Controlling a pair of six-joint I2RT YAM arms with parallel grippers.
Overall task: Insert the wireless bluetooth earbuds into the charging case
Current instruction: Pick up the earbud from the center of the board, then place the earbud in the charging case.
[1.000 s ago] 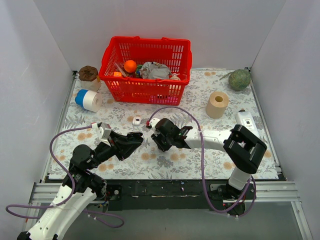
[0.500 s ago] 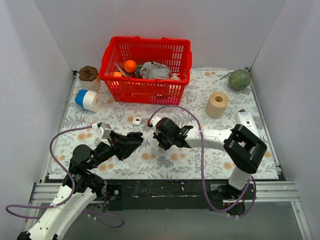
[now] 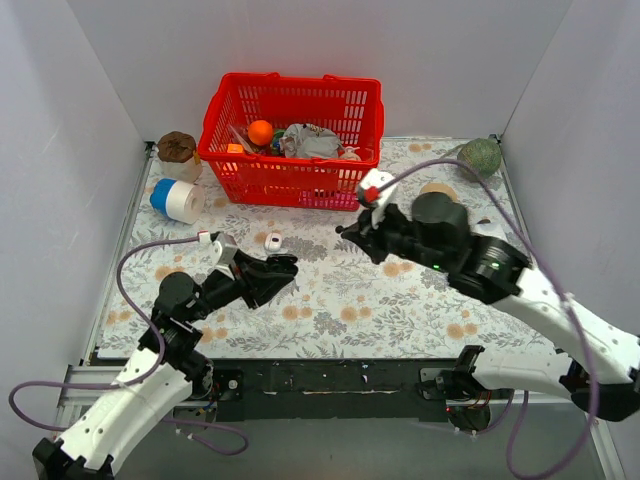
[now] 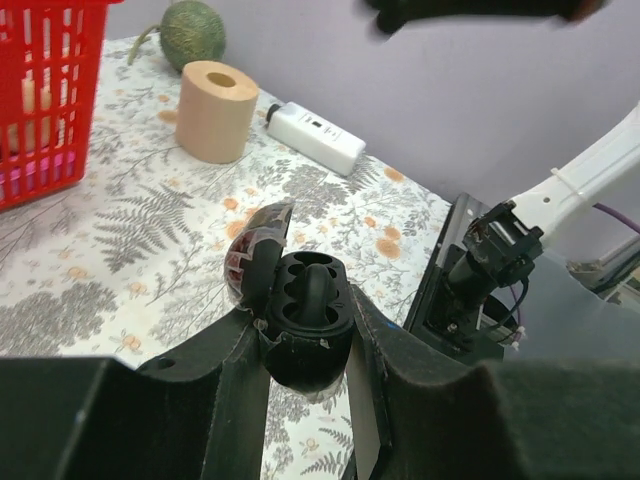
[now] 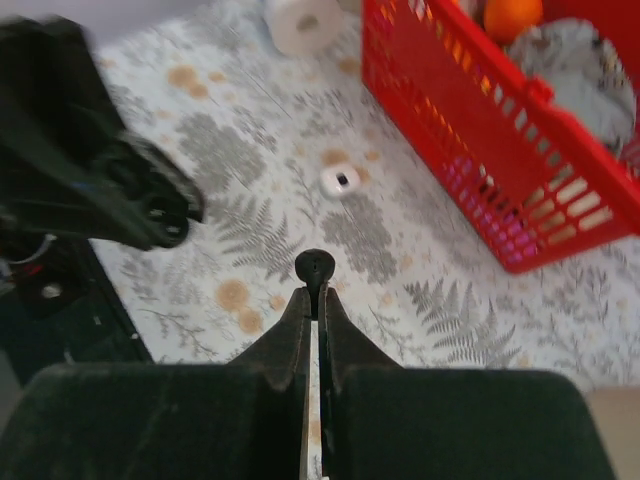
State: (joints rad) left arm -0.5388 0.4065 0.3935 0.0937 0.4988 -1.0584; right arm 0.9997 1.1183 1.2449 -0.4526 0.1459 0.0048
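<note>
My left gripper (image 3: 284,268) is shut on the black charging case (image 4: 305,300). The case is held well above the table with its lid (image 4: 257,248) swung open and its wells facing up. My right gripper (image 5: 315,293) is raised over the middle of the table (image 3: 345,231). It is shut on a tiny black earbud (image 5: 315,267) that sticks out past its fingertips. In the right wrist view the left gripper and the case (image 5: 172,214) lie at the upper left. A small white object (image 3: 273,241) with a dark spot lies on the cloth between the arms and the basket.
A red basket (image 3: 290,140) of odds and ends stands at the back. A blue-and-white tape roll (image 3: 178,200) and a brown lump (image 3: 177,148) sit at the back left. A cardboard roll (image 4: 215,110), a white bottle (image 4: 315,135) and a green ball (image 3: 480,157) are on the right.
My right gripper closed on the black earbud near the table, then rose and swung back to the right with it. My left gripper with the case shifted slightly forward.
</note>
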